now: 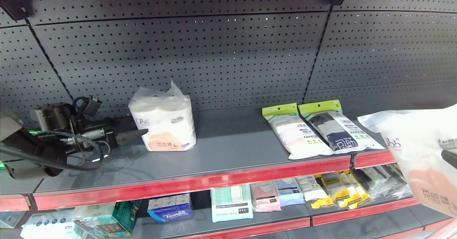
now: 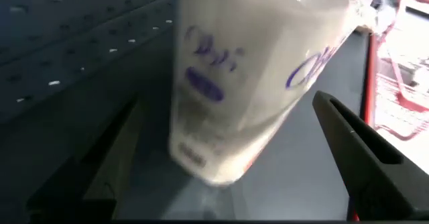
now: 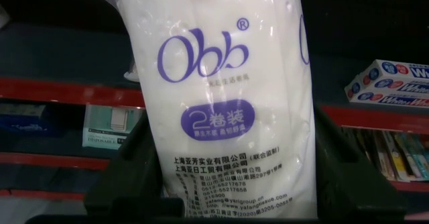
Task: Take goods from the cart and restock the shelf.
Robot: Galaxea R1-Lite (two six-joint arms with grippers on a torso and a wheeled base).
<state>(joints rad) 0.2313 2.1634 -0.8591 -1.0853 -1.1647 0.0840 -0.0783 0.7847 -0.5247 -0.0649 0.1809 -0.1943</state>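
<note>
Plastic-wrapped and soft, the standing roll pack (image 1: 162, 121) sits on the shelf (image 1: 228, 153) at centre left. Your left tool (image 1: 135, 136) is spread apart, its fingertips only at the near edge of the pack. Pull back crooked and a finger could snag the film and tip it.

Your right tool (image 3: 238, 184) is clamped on a second pack (image 1: 421, 153) at lower right, and the slack wrap may slip. Two green-topped sachets (image 1: 303, 135) lie flat at centre right, in the way of setting it down there.
</note>
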